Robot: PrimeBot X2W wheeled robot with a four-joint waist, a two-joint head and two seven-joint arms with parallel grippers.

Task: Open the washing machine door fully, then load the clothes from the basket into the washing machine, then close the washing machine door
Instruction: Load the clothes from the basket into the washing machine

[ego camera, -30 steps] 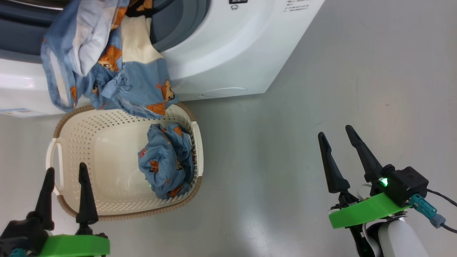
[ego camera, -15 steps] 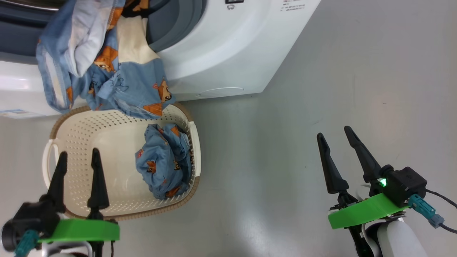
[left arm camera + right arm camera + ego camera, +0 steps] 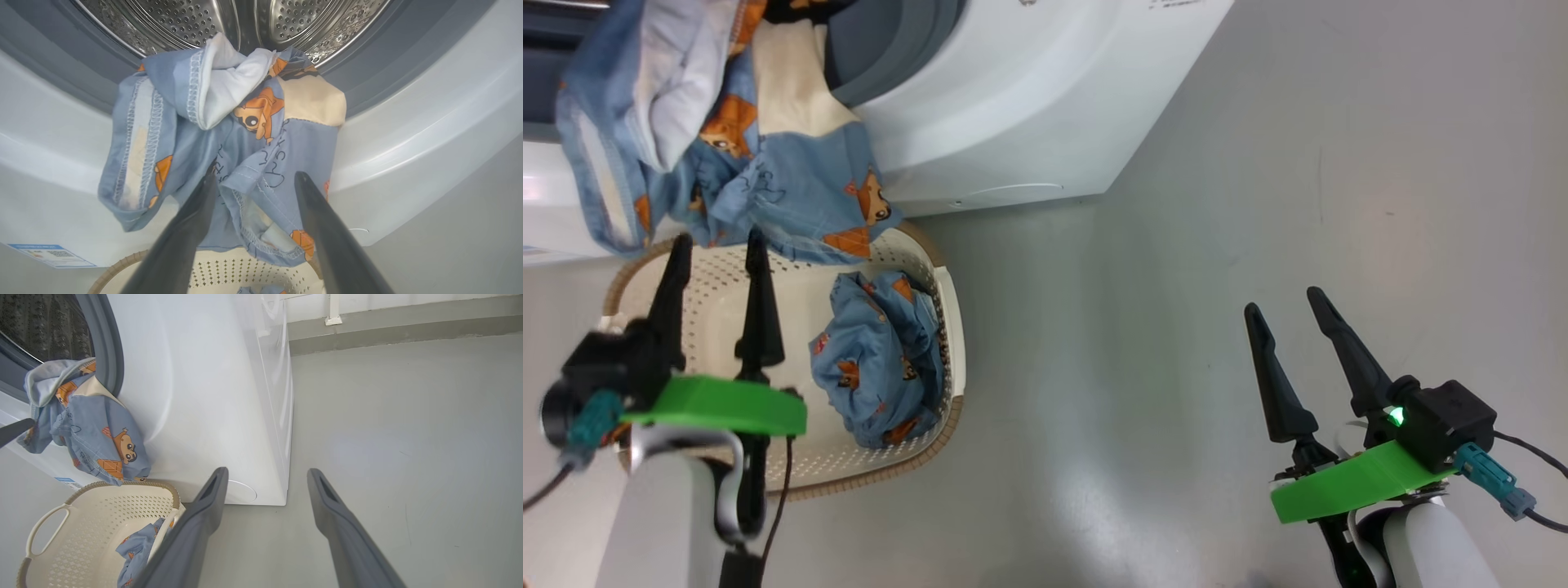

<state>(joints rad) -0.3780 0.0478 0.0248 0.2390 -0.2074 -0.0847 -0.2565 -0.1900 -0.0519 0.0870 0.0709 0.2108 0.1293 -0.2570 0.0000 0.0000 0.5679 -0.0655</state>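
The white washing machine (image 3: 1029, 106) stands open, its steel drum (image 3: 184, 20) bare; its door is out of view. One light blue garment (image 3: 229, 134) with orange prints hangs from the drum's mouth down the front, over the cream basket (image 3: 954, 335). A second bundle of the clothes (image 3: 874, 367) lies in the basket's right end. My left gripper (image 3: 717, 241) is open above the basket, its fingers just short of the hanging garment's lower hem (image 3: 265, 241). My right gripper (image 3: 1282, 302) is open and holds nothing, over the floor right of the machine.
Grey floor (image 3: 1176, 245) stretches to the right of the machine and basket. A wall base (image 3: 388, 322) runs behind the machine. A blue label (image 3: 51, 255) and a round filter cap (image 3: 241, 492) sit low on the machine's front.
My left gripper has moved forward over the basket toward the hanging garment. The head camera has shifted, sliding the scene left. The right gripper stays put.
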